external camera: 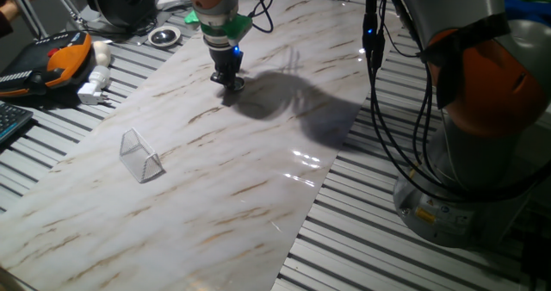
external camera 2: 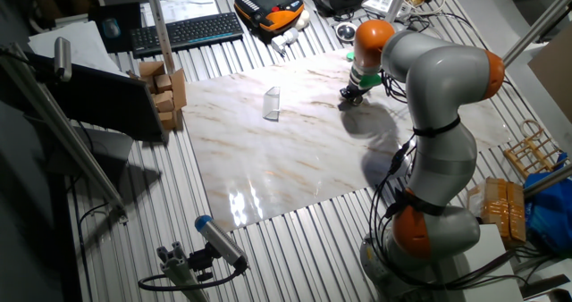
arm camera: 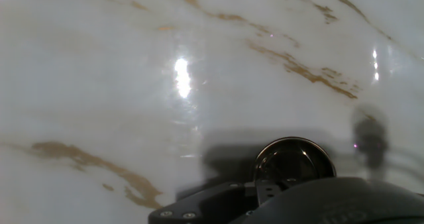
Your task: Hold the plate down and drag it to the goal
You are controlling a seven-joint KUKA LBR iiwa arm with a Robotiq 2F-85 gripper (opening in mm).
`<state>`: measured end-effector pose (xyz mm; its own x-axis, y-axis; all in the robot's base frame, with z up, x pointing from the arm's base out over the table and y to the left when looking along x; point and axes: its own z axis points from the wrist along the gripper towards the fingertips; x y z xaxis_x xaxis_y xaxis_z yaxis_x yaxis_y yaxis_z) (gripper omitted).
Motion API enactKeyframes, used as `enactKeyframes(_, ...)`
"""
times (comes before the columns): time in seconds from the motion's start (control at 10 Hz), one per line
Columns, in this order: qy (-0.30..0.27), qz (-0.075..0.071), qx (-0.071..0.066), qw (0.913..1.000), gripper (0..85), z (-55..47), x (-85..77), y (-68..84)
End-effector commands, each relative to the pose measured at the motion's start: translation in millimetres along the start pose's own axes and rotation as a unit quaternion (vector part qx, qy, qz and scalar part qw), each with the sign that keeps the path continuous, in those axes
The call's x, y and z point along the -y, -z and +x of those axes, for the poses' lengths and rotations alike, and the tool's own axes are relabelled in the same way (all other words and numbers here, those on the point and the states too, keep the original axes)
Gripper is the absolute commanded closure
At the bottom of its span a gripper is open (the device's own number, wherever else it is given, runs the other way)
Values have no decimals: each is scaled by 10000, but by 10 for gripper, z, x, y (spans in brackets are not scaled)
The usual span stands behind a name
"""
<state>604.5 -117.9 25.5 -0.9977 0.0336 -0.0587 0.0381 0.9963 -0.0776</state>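
Near edge of the counter (external camera: pixel 258 196), a glossy white marble-look slab w/ tan veins: the goal (external camera: pixel 141 156), a clear plastic tent-shaped wedge w/ triangular ends, stands towards the left side. Further back, near the far edge, the black end effector (external camera: pixel 231 82) points straight down, tip at the surface. Hand view shows the plate (arm camera: pixel 295 160), a tiny round shiny metal disc w/ dark centre, right under the tip. Finger spacing: can't tell. Plate well apart from goal.
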Motion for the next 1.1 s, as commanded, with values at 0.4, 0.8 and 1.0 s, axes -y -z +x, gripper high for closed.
enactKeyframes(0.4, -15, -23, -24, 10000, 850, 3, -43, 3)
enactKeyframes(0.8, -39, -37, -48, 10000, 850, 5, -69, 15)
enactKeyframes(1.0, -54, -37, -48, 10000, 850, 10, -92, 18)
